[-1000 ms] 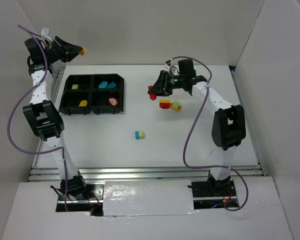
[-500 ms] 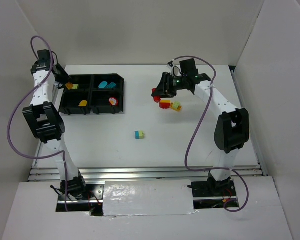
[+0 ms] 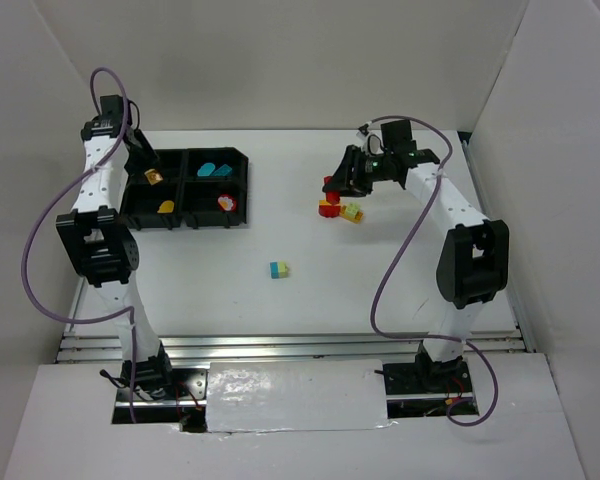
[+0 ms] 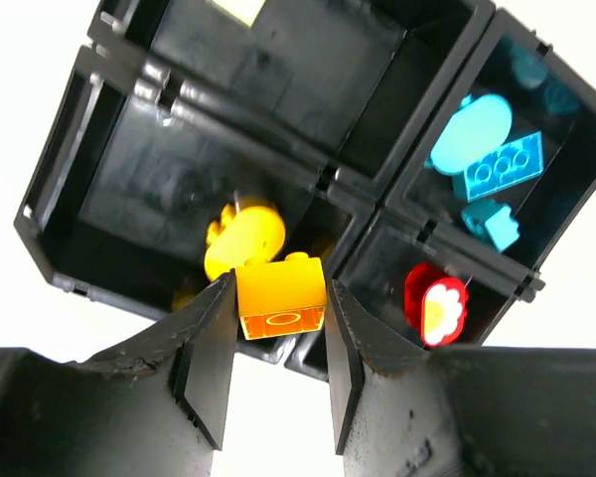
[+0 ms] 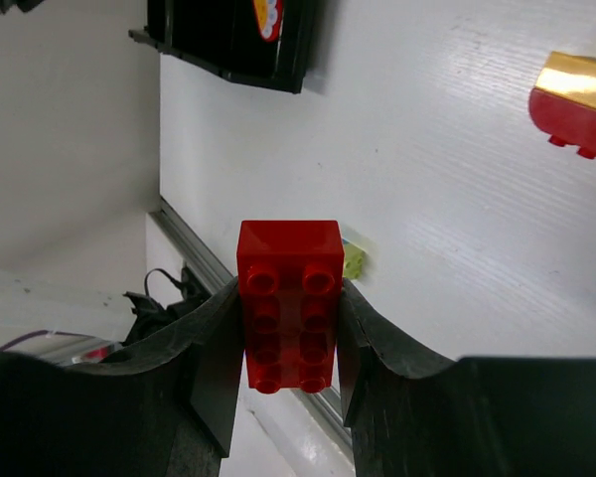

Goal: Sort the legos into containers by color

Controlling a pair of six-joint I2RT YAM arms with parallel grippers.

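On the white counter (image 3: 360, 290) lie a teal-and-yellow brick (image 3: 279, 269), a red-and-yellow piece (image 3: 328, 208) and a lime brick (image 3: 352, 212) just beside it. The black tray (image 3: 184, 190) holds a yellow rounded piece (image 4: 243, 237), teal pieces (image 4: 482, 149) and a red rounded piece (image 4: 435, 303), each colour in its own compartment. The left claw (image 4: 278, 288) is clenched on a glossy yellow brick (image 4: 281, 303), pinched between both fingers above the tray's left half. The right claw (image 5: 289, 298) grasps a studded red brick (image 5: 289, 253) near the red-and-yellow piece, well apart from the tray.
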